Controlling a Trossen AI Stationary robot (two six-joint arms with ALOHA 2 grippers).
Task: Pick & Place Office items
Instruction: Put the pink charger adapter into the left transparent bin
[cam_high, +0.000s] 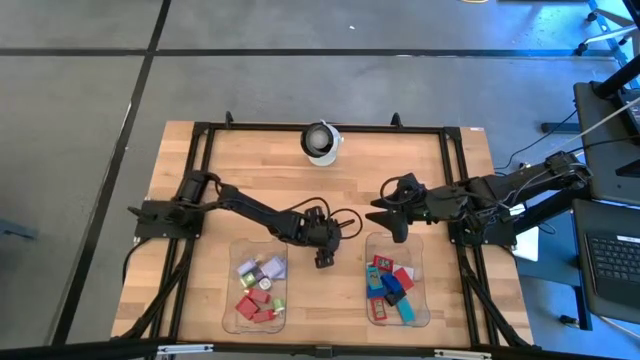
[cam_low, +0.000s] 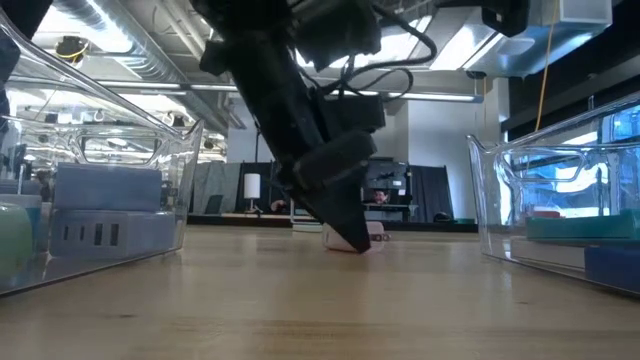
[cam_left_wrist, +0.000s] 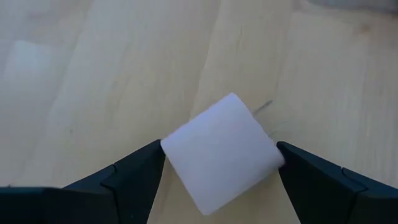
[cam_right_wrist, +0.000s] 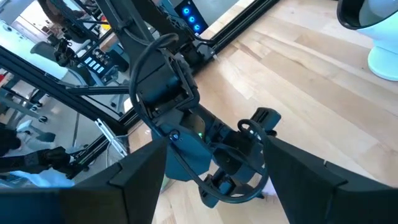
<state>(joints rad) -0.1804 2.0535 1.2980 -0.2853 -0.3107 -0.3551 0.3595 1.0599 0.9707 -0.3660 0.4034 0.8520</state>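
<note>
Left claw (cam_left_wrist: 217, 165) is pinching a pale lilac block (cam_left_wrist: 221, 152) low over bare tabletop (cam_high: 330, 190) between the two trays | block looking light, stiff, smooth; flat opposite faces suiting grip | right claw (cam_high: 396, 228) is hovering spread, farther right.

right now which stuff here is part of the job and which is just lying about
Job:
- pale block between the left gripper fingers, on the table
- office items sorted in both trays
- right gripper, open

Lying about:
- camera dome
- laptop
</note>
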